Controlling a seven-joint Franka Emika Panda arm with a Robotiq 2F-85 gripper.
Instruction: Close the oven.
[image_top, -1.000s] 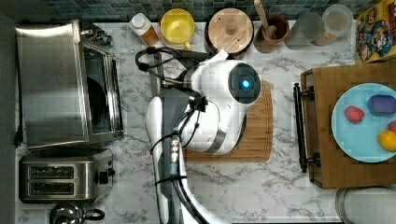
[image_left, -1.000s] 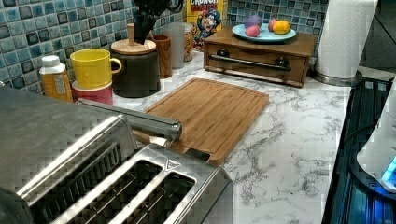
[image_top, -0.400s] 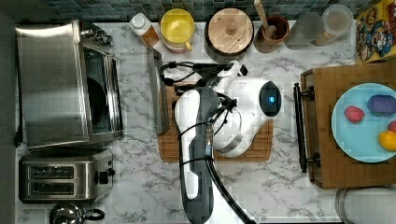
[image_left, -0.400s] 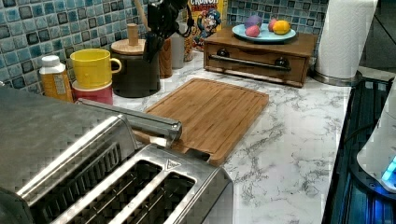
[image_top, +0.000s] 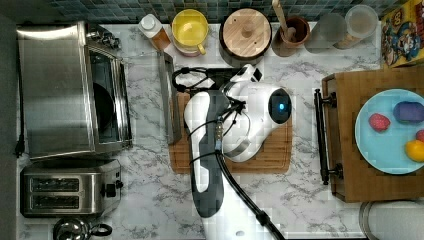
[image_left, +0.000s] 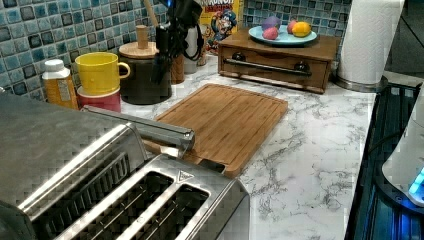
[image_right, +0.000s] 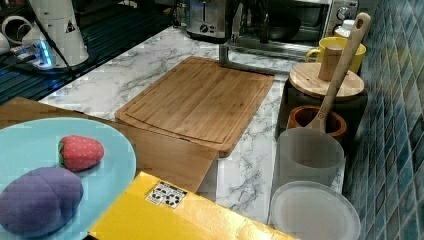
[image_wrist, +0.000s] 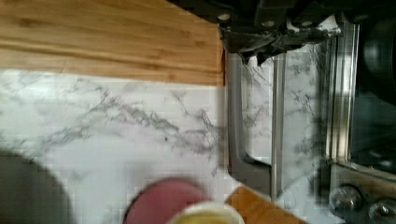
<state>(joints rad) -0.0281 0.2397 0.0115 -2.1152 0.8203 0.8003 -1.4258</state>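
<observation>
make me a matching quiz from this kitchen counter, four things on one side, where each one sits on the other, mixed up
Things:
1. stainless-steel toaster oven
2. yellow mug
3. red strawberry
4. bamboo cutting board

Places and states:
A. on the light blue plate
B. door hanging open
C. atop a pink cup
D. flat on the marble counter

Pairs: 1-B, 2-C, 3-A, 4-D

Even indoor light, blocky compression, blurred wrist view, glare on the oven
</observation>
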